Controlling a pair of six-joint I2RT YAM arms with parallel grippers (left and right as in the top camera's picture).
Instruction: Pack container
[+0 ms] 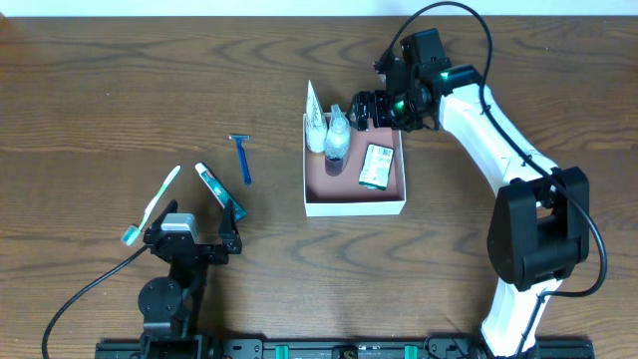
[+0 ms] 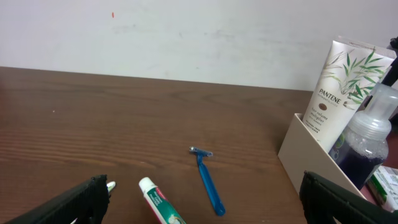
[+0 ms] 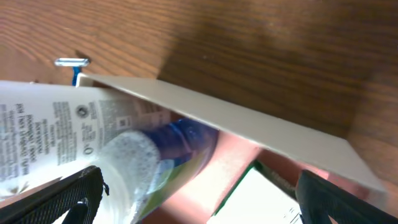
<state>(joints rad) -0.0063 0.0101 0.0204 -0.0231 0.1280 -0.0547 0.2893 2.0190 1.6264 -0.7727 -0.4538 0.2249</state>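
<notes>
Nearest you, the left gripper [image 1: 192, 240] hovers well above the wooden table [image 1: 100, 100], close to its own base. Its jaws are spread wide and hold nothing. From its wrist camera you see both dark fingers [image 2: 78, 202] at the bottom corners, with the toothpaste tube and razor between them.

Just beyond the left finger lies a toothbrush [image 1: 152, 206] with a white handle, slanting away to the right. Beside it, in front of the right finger, a small toothpaste tube [image 1: 219, 189] lies flat. A blue razor [image 1: 242, 158] rests a little farther out, head away from you, apart from both.

The container [image 1: 355, 206] sits right of centre, well apart from the left gripper. It is open-topped, with white walls and a pink floor. A green soap box [image 1: 376, 166] lies flat inside on its right side. A white Pantene tube [image 1: 315, 120] stands against its left wall, and just beside that is a clear bottle [image 1: 338, 135] holding dark liquid.

Farthest out, the right gripper [image 1: 357, 108] hangs over the container's back edge, just right of the bottle. Its jaws are spread apart and pinch nothing.
</notes>
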